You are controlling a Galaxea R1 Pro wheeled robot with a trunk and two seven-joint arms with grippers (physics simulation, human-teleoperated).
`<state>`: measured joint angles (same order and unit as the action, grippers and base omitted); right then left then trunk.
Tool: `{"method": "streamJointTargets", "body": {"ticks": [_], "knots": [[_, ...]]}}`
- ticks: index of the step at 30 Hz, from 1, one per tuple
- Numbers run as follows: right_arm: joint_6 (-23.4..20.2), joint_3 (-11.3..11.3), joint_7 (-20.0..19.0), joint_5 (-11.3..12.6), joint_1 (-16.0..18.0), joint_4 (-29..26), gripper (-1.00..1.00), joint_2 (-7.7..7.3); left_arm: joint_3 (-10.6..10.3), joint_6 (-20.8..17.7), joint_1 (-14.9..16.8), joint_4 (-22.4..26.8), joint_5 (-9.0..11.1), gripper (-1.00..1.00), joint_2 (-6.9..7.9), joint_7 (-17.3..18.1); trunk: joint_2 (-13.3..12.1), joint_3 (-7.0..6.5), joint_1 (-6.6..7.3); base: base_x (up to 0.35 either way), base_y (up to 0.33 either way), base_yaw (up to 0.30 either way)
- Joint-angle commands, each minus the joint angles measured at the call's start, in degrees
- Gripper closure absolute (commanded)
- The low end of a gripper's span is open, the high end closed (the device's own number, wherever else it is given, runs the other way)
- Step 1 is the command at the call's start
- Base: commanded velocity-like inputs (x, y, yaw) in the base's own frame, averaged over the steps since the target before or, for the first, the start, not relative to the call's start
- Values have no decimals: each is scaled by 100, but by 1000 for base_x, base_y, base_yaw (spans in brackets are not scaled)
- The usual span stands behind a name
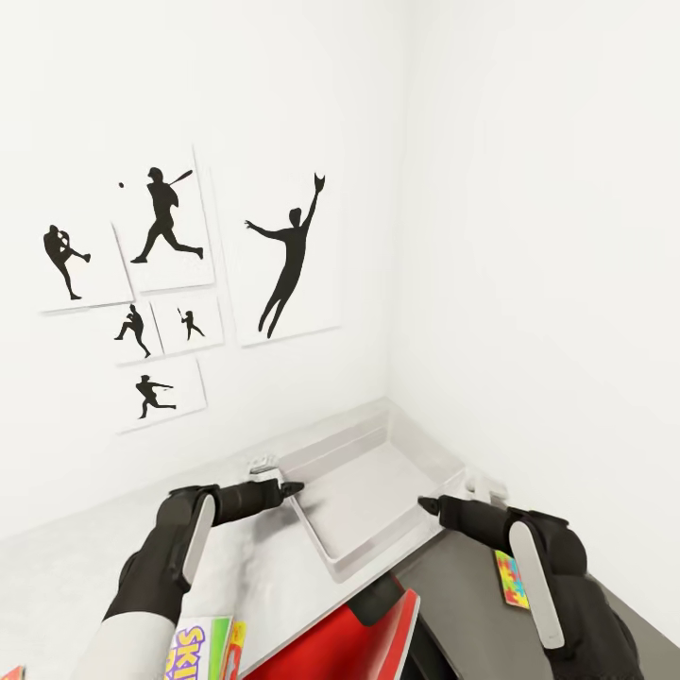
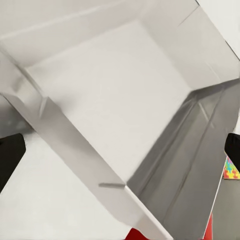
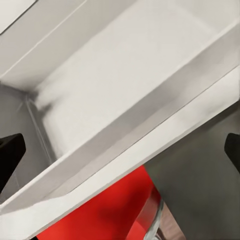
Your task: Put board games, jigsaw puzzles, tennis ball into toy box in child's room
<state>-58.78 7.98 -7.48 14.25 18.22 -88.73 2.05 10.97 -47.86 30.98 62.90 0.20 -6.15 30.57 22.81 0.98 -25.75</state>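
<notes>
Toy box empty, lower centre of head view, near wall corner. Left gripper and right gripper flank its rim, fingers spread wide, holding nothing. Jigsaw puzzle lower right; Skip-Bo game bottom left. Likely step: positioning box; next, fetch nearest toy.

Both arms are chunky matte black with a long white strip down each forearm, and the left one goes white further up. Each left pincer and right pincer tapers into slim black fingers.
</notes>
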Motion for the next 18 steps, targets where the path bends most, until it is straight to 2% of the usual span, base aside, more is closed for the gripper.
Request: {"method": "streamJointTargets", "body": {"ticks": [1,5,8,10,11,14,16,18], "knots": [[-28,17,-45,-36,30,1,-100,6,20,1,12,-51,-9,-100,-8,13,11,10,-4,0,0,0],[-25,14,125,-35,127,41,-100,54,23,143,20,-126,-28,-100,-11,-2,11,10,-4,0,0,0],[-21,7,518,-38,163,133,-100,258,24,235,21,-185,-31,-100,-19,-132,11,10,-4,0,0,0],[13,4,1008,-34,179,241,-100,464,21,351,22,-262,-4,-100,-49,-463,11,10,-4,0,0,0],[26,2,1139,-29,181,274,-100,508,21,380,22,-274,0,-100,-69,-569,11,10,-4,0,0,0],[159,-45,1683,5,188,421,-100,720,12,469,22,-310,7,-100,-236,-1053,11,10,-4,0,0,0],[300,-157,1856,15,189,473,-100,794,7,491,22,-320,7,-100,-310,-1236,11,10,-4,0,0,0],[459,-379,1977,26,190,552,-100,794,4,505,22,-327,7,-100,-357,-1351,11,10,-4,0,0,0]]}}
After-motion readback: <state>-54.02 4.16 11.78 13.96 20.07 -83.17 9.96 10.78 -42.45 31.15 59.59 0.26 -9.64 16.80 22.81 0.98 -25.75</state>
